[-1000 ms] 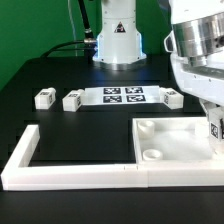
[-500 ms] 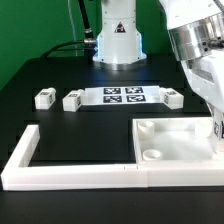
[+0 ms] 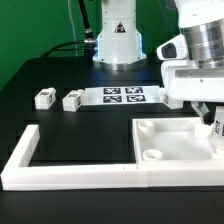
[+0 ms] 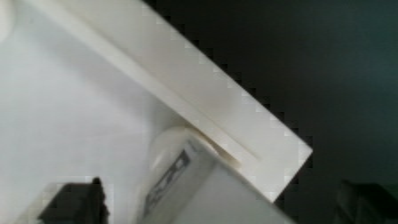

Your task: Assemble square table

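Pincer, open, hangs over the large white square slab, which an off-line descent could shove.

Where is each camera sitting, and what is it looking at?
Exterior view: sits off the arm and looks across the black table toward the robot's white base. It shows the arm and the gripper at the large white square slab.
Wrist view: rides on the wrist and looks close-up at that slab's corner. The gripper's two dark fingertips show, wide apart.
Shared: slab, table, gripper.
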You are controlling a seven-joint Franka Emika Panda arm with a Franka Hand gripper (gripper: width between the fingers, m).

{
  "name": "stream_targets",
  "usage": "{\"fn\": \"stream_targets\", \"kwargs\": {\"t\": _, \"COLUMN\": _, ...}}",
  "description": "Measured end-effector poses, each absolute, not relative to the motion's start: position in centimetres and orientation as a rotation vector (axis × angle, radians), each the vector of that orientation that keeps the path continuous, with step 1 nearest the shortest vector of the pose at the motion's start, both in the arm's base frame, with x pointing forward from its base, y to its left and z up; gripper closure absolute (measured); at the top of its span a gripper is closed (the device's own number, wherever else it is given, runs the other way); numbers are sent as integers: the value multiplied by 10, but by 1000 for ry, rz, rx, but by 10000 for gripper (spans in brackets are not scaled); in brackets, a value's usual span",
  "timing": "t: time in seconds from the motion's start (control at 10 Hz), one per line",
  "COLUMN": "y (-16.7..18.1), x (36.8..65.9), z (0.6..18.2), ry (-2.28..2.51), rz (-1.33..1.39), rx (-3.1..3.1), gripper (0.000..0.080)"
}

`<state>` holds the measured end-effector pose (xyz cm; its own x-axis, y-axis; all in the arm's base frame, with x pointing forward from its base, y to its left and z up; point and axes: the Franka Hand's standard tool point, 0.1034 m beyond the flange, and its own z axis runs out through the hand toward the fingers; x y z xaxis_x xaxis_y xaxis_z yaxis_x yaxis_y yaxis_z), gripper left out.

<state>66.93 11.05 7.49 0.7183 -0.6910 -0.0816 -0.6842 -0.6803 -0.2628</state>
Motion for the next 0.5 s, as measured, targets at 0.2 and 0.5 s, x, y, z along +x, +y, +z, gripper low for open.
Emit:
{"fn": "stream_targets", "kwargs": {"t": 0.2, "y": 109, "x": 664, "z": 74, "ry": 542, "rz": -51, "rx": -2904, "gripper": 151}}
{"fn": "stream_targets", "kwargs": {"t": 0.5, "y": 110, "x": 663, "z": 73, "ry": 563, "rz": -48, "rx": -2898, "gripper": 276}}
